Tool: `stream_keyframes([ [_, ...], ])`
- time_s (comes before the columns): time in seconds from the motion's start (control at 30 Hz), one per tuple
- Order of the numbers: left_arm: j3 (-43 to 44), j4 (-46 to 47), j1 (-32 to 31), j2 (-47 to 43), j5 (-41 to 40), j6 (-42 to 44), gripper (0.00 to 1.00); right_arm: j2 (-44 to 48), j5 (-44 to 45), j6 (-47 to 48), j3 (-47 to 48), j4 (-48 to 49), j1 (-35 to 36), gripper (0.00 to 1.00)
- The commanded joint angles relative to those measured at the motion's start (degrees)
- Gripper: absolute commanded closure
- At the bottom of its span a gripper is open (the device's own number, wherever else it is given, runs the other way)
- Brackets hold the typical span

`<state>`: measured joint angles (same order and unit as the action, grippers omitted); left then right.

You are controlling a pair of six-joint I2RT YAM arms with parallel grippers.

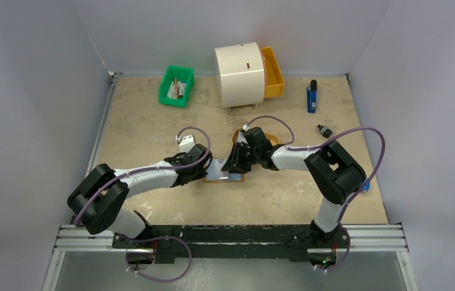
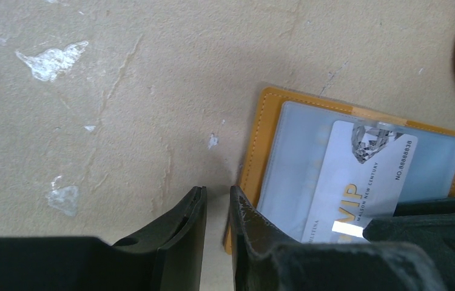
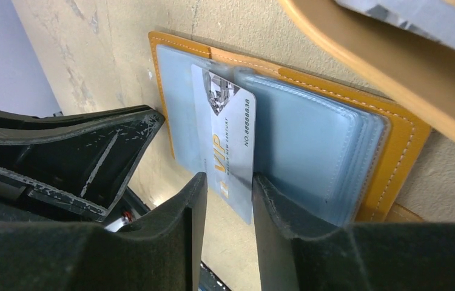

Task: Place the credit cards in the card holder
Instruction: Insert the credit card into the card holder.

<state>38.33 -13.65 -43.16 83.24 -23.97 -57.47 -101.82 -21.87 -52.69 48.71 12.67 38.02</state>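
Although the VIP card (image 3: 225, 139) lies on the open card holder (image 3: 395, 157) with its top end apparently tucked under a clear sleeve (image 2: 298, 157), most of it sticks out, slightly askew. Its tail sits between the parted fingers of the right gripper (image 3: 229, 188), which stand either side of it without pinching. If that gripper pulls away carelessly, I'd expect a finger to catch the card's edge and drag it out. The left gripper (image 2: 218, 195), jaws a narrow slit with nothing between, has one finger (image 2: 246, 233) on the holder's border, seemingly pinning it to the table (image 2: 91, 151). Should it slip, a push on the card would shove the whole holder toward the orange tray (image 3: 358, 60) just beside it rather than seat the card.
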Motion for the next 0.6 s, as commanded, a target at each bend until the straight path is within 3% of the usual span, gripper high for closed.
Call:
stream_keyframes([
  [0.0, 0.3, -2.0, 0.0, -2.1, -2.2, 0.0, 0.80, 1.6, 3.1, 2.9, 2.2, -4.9, 0.3, 0.63],
  [0.57, 0.1, 1.4, 0.0, 0.2, 1.3, 0.2, 0.81, -1.4, 0.9, 4.5, 6.4, -6.1, 2.6, 0.64],
])
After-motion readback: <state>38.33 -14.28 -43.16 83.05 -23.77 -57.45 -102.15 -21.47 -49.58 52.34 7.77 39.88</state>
